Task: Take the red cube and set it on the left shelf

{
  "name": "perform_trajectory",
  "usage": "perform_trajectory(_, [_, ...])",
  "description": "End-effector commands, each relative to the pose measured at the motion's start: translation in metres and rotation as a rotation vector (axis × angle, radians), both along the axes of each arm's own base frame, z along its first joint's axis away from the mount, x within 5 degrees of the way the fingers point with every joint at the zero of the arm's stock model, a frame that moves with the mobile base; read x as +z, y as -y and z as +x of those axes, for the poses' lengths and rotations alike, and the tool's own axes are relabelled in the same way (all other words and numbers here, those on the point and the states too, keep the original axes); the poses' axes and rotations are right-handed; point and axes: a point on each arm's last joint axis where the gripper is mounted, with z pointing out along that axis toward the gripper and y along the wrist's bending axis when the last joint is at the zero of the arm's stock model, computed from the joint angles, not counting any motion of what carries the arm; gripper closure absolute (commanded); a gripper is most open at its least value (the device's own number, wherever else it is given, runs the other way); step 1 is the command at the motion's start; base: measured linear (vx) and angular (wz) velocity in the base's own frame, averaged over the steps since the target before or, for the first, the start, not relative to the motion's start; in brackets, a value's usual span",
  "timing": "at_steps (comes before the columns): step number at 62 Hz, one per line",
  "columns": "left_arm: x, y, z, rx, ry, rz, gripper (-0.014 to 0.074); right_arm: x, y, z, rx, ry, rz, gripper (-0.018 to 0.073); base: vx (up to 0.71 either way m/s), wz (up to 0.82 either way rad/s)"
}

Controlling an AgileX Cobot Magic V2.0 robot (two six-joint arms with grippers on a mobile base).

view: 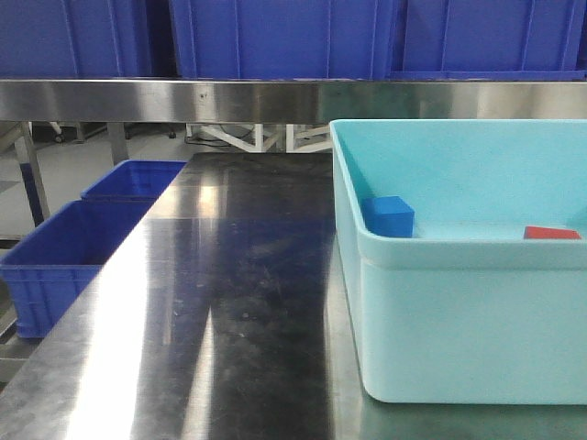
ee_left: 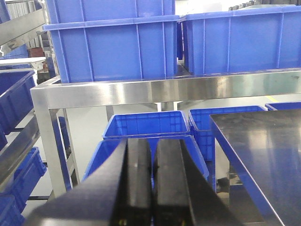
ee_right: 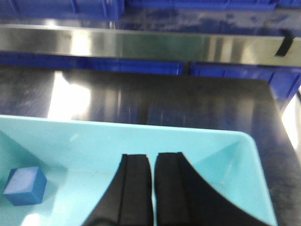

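Observation:
The red cube (view: 551,233) lies in the teal tub (view: 459,321) near its right side, only its top showing over the rim. The left shelf's steel rail (ee_left: 164,89) carries large blue crates (ee_left: 113,47); the rail also runs across the front view (view: 275,99). My left gripper (ee_left: 153,141) is shut and empty, off the table's left edge, facing the shelf. My right gripper (ee_right: 153,155) is shut and empty, above the tub's (ee_right: 141,136) inside. The red cube is out of sight in both wrist views.
A small blue cube (view: 387,216) sits at the tub's left wall and shows in the right wrist view (ee_right: 24,185). The steel tabletop (view: 229,302) stretches left of the tub. Blue crates (view: 64,247) stand low beside the table's left edge, also in the left wrist view (ee_left: 143,125).

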Motion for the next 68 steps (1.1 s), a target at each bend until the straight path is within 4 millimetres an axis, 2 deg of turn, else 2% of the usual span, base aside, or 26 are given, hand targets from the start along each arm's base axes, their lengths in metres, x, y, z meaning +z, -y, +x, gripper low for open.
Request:
perform_trajectory(1, [0.0,0.0,0.001,0.003,0.052,-0.008,0.0491,0.021,-0.008,0.015,0.031,0.054,0.019,0.0165,0.0,0.0])
perform_trajectory(4, [0.0,0.0,0.001,0.003,0.052,-0.008,0.0491,0.019,-0.016,0.024,0.059,0.016,0.019,0.0032,0.0,0.0])
perform_trajectory(6, [0.0,0.0,0.001,0.003,0.052,-0.008,0.0491,0.018,-0.021,0.029,0.079,-0.008,0.015,-0.0019,0.0,0.0])
perform_trajectory(9, [0.0,0.0,0.001,0.003,0.052,-0.008,0.0491,0.016,-0.029,0.035,0.106,-0.041,0.01,-0.0043,0.0,0.0])
perform_trajectory(24, [0.0,0.0,0.001,0.003,0.052,-0.008,0.0491,-0.011,-0.053,0.055,0.169,-0.212,-0.003,-0.0022,0.0,0.0])
perform_trajectory(46, [0.0,0.0,0.001,0.003,0.052,-0.008,0.0491,-0.047,-0.058,0.07,0.16,-0.393,-0.041,-0.0022,0.0,0.0])
perform_trajectory(68, [0.0,0.0,0.001,0.003,0.052,-0.008,0.0491,-0.061,-0.059,0.076,0.145,-0.453,-0.035,-0.0022,0.0,0.0])
